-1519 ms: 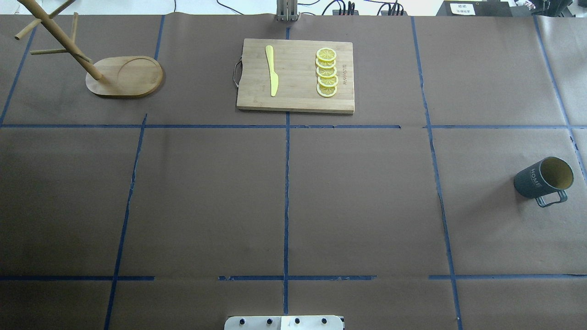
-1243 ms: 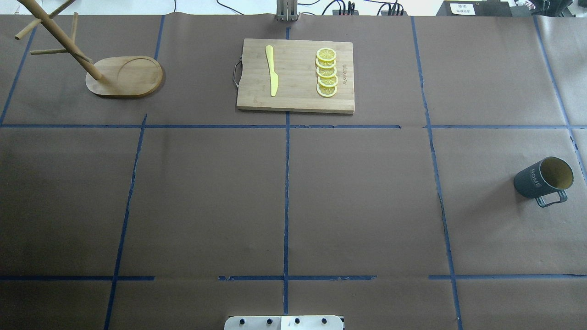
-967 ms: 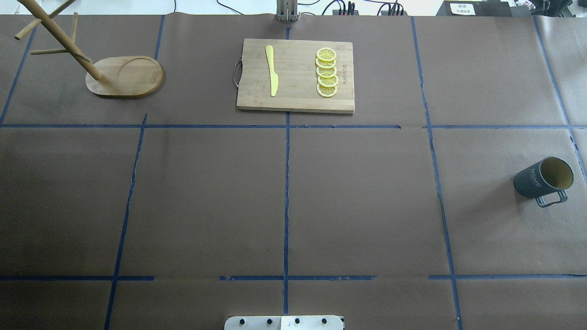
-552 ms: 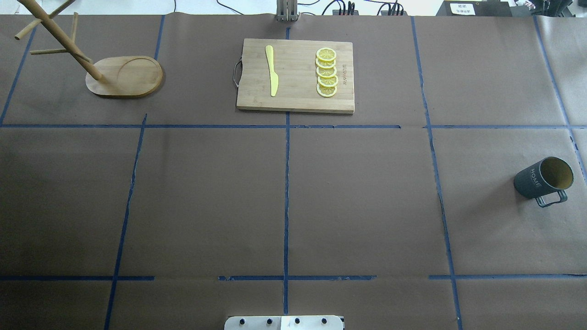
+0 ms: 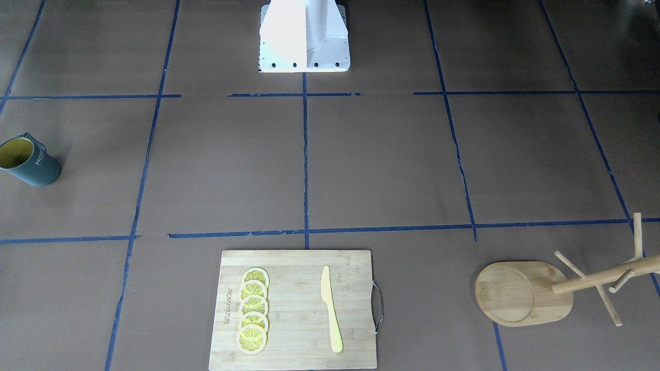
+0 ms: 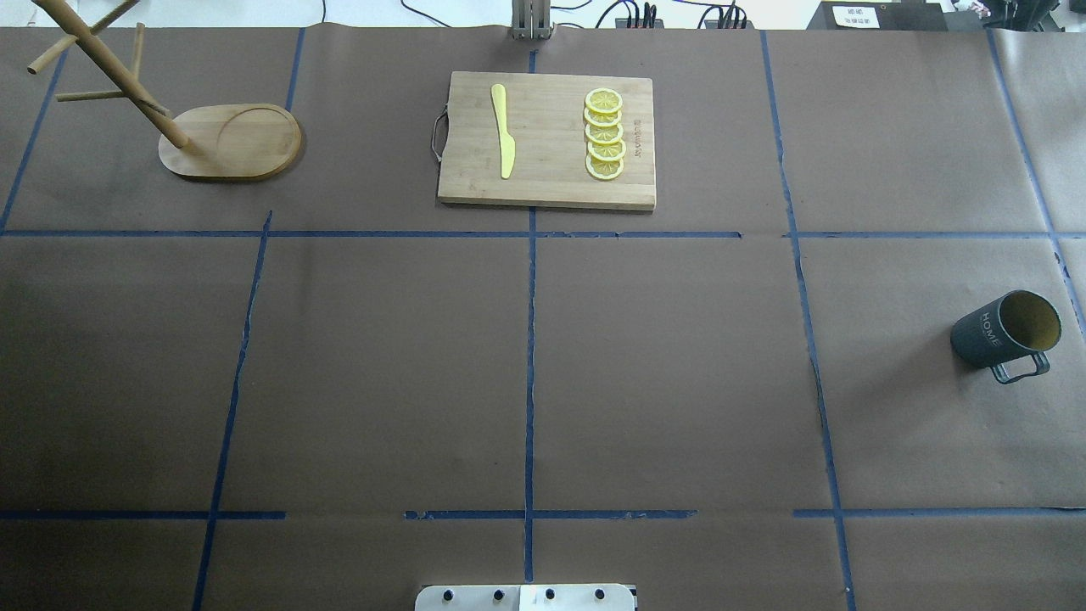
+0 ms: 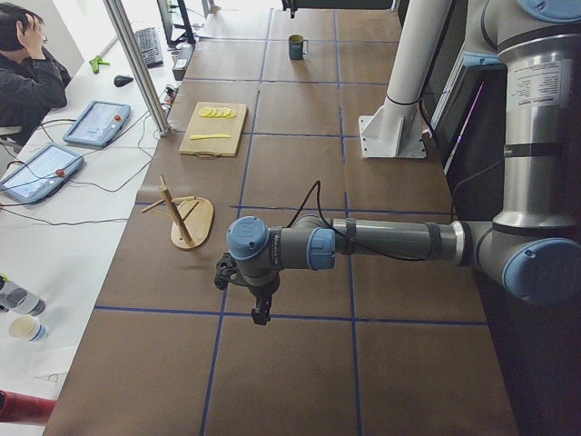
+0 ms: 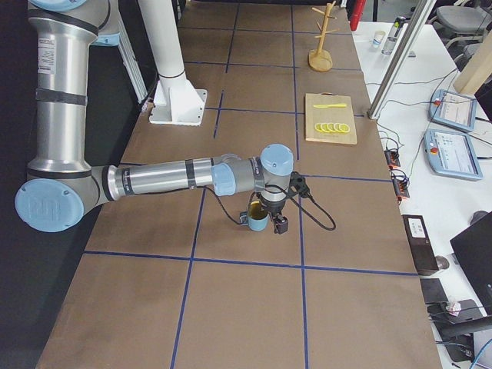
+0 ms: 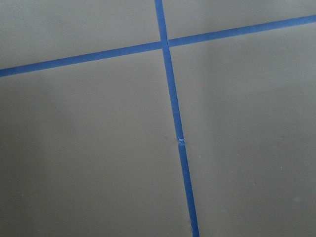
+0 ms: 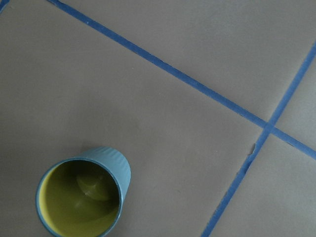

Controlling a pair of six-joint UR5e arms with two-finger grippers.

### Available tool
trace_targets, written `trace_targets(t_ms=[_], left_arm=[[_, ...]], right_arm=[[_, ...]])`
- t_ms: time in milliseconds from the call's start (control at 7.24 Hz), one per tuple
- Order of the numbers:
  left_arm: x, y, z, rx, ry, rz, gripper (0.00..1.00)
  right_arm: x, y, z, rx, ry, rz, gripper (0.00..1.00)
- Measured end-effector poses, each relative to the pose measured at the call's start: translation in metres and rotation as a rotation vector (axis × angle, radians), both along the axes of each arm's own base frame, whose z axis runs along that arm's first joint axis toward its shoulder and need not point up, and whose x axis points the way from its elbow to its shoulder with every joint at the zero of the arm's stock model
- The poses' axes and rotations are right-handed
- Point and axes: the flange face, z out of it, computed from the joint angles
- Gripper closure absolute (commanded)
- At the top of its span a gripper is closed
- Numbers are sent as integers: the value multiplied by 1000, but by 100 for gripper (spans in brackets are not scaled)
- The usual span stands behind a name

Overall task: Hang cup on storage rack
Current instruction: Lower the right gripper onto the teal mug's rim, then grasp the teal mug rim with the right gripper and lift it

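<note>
The dark blue-grey cup (image 6: pixel 993 341) with a yellow inside and "HOME" lettering stands upright on the table's right side, its handle toward the robot. It also shows in the front view (image 5: pixel 31 166), far off in the left view (image 7: pixel 296 46) and in the right wrist view (image 10: pixel 81 200). The bamboo storage rack (image 6: pixel 233 144) stands at the far left, also in the front view (image 5: pixel 521 296). My right gripper (image 8: pixel 274 221) hangs over the cup (image 8: pixel 257 222); I cannot tell if it is open. My left gripper (image 7: pixel 261 311) hangs near the rack (image 7: pixel 186 218); I cannot tell its state.
A wooden cutting board (image 6: pixel 551 182) with a yellow knife (image 6: pixel 503 129) and lemon slices (image 6: pixel 604 134) lies at the far middle. The robot's white base (image 5: pixel 304 36) stands at the near middle. A person (image 7: pixel 27 73) sits at a side desk.
</note>
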Motion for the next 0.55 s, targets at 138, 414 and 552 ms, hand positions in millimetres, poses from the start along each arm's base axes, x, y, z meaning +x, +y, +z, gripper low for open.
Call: trace_targets(t_ms=[138, 414, 552], left_arm=[[0, 0, 0, 0, 0, 0, 0], [0, 0, -1, 1, 0, 0, 0], [0, 0, -1, 3, 1, 0, 0]], right_arm=[[-17, -2, 11, 30, -11, -22, 0], [-48, -8, 7, 19, -38, 6, 0], [-61, -9, 5, -2, -42, 21, 0]])
